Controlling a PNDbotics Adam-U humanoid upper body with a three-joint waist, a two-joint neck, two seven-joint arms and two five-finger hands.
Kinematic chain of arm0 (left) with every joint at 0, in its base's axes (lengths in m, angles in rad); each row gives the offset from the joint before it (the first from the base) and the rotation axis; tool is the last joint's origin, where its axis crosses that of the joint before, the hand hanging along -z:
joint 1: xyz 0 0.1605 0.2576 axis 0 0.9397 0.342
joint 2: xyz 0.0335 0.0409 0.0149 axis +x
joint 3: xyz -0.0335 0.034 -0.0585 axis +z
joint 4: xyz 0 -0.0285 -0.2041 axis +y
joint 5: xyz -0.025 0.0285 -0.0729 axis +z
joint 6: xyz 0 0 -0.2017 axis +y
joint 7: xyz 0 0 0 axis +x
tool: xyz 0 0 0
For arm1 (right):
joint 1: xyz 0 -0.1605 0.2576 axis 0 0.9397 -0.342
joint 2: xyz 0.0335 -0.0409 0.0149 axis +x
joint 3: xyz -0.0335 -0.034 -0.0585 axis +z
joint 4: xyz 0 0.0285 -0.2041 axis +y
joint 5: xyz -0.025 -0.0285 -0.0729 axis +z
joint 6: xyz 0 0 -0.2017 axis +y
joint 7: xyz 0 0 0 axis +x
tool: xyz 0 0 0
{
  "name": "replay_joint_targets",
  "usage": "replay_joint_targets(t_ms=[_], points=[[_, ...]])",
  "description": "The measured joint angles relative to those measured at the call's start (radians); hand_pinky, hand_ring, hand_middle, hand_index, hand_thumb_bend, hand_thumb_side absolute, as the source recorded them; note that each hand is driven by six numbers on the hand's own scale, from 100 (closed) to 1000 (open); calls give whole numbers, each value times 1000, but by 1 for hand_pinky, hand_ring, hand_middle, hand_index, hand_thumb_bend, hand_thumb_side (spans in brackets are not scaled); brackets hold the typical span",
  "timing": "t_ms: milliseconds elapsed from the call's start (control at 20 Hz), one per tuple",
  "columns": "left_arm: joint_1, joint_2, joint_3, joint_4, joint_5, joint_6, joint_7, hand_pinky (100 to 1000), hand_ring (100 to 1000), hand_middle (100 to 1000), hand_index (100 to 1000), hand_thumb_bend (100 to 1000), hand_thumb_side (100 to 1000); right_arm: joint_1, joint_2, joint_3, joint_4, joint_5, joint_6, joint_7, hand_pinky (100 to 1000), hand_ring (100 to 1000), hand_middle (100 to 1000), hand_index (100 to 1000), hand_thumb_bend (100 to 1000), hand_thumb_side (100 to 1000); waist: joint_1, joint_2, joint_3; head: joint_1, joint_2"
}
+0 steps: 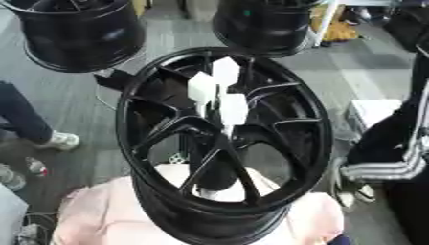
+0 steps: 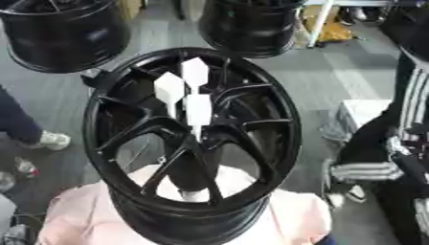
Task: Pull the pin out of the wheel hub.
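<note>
Showing a black wheel hub (image 1: pixel 224 143) standing tilted at the centre of both eye views, its spoked face turned up toward the camera and its lower barrel resting on a pale pink cushion-like surface (image 1: pixel 92 215). Three white pins with blocky heads (image 1: pixel 220 91) stand clustered near the middle of the spokes; their thin stems run down toward the hub centre, and the heads lie just beside one another, the lowest one (image 1: pixel 233 108) nearest the centre. Two more black wheels (image 1: pixel 80 33) (image 1: pixel 266 24) stand raised above the grey floor (image 1: pixel 352 76) beyond the hub, at upper left and upper centre. A white box (image 1: pixel 373 112) lies on the floor at right, beside a person's dark striped clothing (image 2: pixel 394 143). Neither robot hand appears in either view, so nothing can be said of whether their fingers are straight or curled.
</note>
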Motion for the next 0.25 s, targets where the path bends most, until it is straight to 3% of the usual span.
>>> replay_joint_targets(t_ms=[250], points=[[-1, 0, 0, 0, 0, 0, 0, 704, 583, 607, 634, 269, 698, -9, 26, 37, -91, -38, 7, 61, 675, 652, 727, 831, 240, 485, 0, 0, 0, 0, 0]])
